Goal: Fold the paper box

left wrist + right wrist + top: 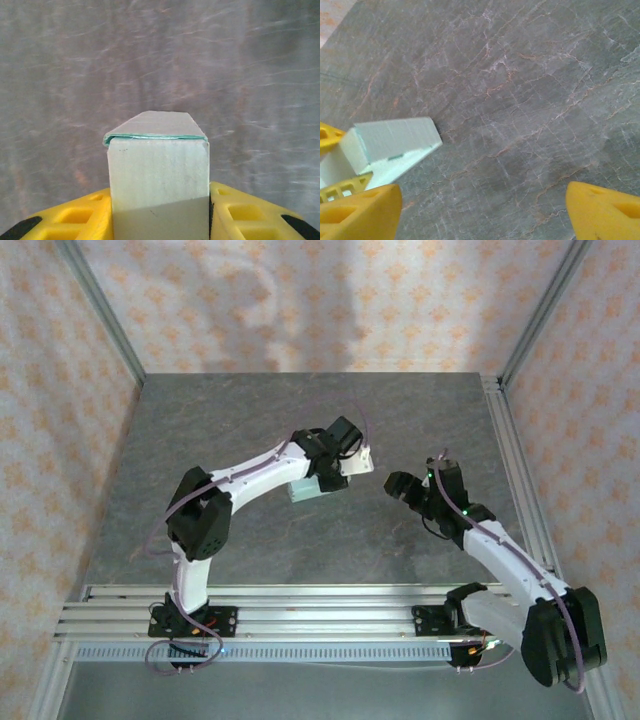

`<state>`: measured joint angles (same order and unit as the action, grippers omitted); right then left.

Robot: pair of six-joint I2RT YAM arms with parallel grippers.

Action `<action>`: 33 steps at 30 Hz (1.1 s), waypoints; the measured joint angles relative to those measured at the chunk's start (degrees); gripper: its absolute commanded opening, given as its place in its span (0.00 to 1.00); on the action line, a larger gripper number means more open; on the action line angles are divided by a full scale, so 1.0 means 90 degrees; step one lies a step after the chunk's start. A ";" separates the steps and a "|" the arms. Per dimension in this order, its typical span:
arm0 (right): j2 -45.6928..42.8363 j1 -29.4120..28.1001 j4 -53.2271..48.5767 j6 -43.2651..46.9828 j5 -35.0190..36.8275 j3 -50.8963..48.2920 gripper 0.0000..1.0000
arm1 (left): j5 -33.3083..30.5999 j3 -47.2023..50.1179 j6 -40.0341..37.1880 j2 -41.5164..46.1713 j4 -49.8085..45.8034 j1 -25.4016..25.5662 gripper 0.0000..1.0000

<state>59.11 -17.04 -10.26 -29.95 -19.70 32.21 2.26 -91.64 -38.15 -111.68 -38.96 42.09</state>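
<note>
Above the middle of the grey, veined stone-look counter (300, 410) hangs the paper box (158, 185), a crisp rectangular block of matte pale mint card with one flap tucked at its end. Left fingers (80, 217), chunky yellow with moulded pockets, squeeze both its sides. Right fingers (605, 212) gape wide nearby, gripping nothing.

Your top camera looks down from high behind the near edge onto the whole table (300, 420). Your left wrist camera sits close against the paper box (159, 175). Your right wrist camera views that same box obliquely, from nearby.
</note>
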 measured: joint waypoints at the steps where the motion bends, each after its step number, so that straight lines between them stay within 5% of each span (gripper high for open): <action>1: 0.0058 0.0000 0.0012 0.0000 -0.0002 0.0000 0.85 | -0.0219 0.0189 -0.0102 0.0083 0.0216 0.0024 0.43; 7: 0.0600 0.0000 0.0238 0.0000 -0.0078 0.0000 0.84 | -0.1324 0.1564 -0.0930 0.0539 0.2006 0.0240 0.44; 13: 0.0916 0.0000 0.0381 0.0002 -0.0143 0.0000 0.84 | -0.1688 0.2110 -0.1447 0.0571 0.3130 0.0325 0.52; 18: 0.0916 0.0002 0.0432 0.0002 -0.0148 0.0044 0.84 | -0.1753 0.2086 -0.1384 0.0571 0.3228 0.0325 0.86; 25: 0.0916 0.0027 0.0549 0.0027 -0.0189 0.0170 0.88 | -0.1360 0.2135 -0.0804 0.0784 0.3130 0.0325 1.00; 33: 0.1054 0.0024 0.0835 0.0529 -0.0061 0.0546 0.99 | -0.0223 0.3053 0.0889 0.2166 0.3538 -0.0250 1.00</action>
<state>68.60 -16.82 -2.74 -25.19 -20.25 37.12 0.25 -64.16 -30.15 -92.18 -7.11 39.83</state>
